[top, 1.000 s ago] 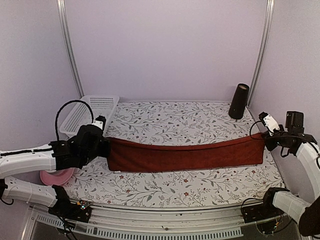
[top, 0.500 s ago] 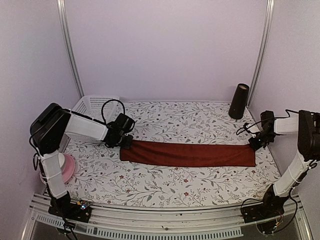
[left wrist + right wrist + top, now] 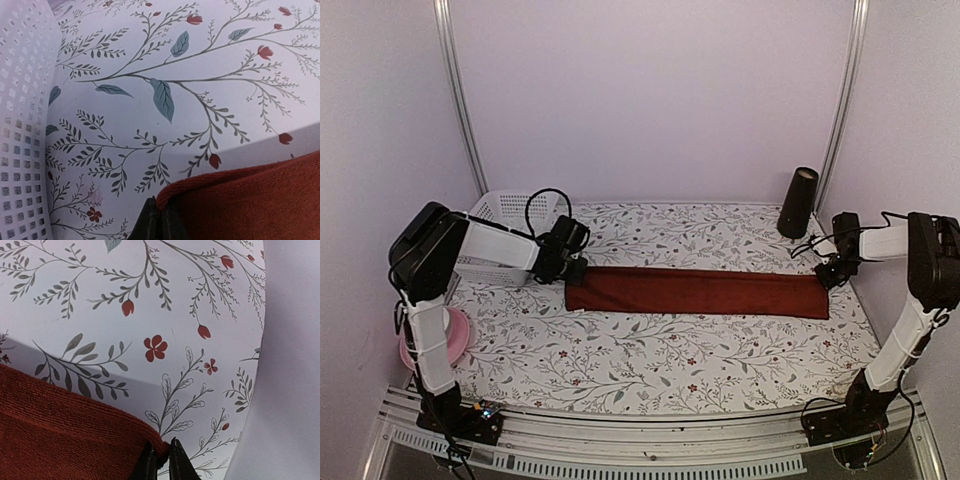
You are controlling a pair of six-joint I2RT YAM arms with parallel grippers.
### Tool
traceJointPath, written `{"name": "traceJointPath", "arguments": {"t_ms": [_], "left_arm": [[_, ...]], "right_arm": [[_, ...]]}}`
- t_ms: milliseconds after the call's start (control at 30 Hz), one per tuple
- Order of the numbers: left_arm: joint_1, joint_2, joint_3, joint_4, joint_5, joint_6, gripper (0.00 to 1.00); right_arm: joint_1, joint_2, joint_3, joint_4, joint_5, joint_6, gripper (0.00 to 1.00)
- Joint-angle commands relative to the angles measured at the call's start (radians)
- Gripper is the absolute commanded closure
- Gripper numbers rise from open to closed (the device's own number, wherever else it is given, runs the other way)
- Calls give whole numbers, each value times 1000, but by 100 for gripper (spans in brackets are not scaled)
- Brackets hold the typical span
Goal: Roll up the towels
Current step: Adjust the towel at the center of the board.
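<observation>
One dark maroon cloth towel [image 3: 700, 292] lies flat as a long narrow strip across the middle of the flower-patterned bench [image 3: 650, 360], and its left end is near a white perforated plastic basket [image 3: 510, 212]. The left hand [image 3: 159, 214] pinches the towel's left corner, fingers pressed almost together. The right hand [image 3: 161, 454] pinches the right corner in the same way — both hands are low at the bench surface.

We are looking at a plain dark red towel [image 3: 695, 292] on a white table [image 3: 650, 360] patterned with grey-green leafy sprigs and small red flowers.
</observation>
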Motion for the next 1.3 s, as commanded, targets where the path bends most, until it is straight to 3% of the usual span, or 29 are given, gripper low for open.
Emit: {"name": "traceJointPath", "arguments": {"t_ms": [0,300,400,467,533,700,767,867,1000,1267], "left_arm": [[29,74,60,-24,-52,37,96],[30,143,124,-23,-67,35,94],[30,147,127,-23,-93,32,88],[31,140,124,-23,-101,36,76],[33,125,119,-23,-108,40,53],[36,59,106,-33,-123,51,13],[35,15,95,-41,-118,46,4],[26,-90,52,-44,-90,31,3],[-14,-210,-55,-44,-81,3,3],[-72,-303,-246,-21,-94,-31,8]], "right_arm": [[14,20,22,18,117,27,91],[57,52,44,44,218,37,91],[61,48,45,46,222,38,87],[61,23,39,41,214,39,79],[61,-29,32,20,185,42,68],[53,-218,-1,-32,37,50,31],[44,-265,-18,-65,-55,45,23],[26,-283,-36,-126,-189,44,19],[11,-208,-22,-223,-321,69,22],[-41,-120,-21,-280,-346,76,36]]}}
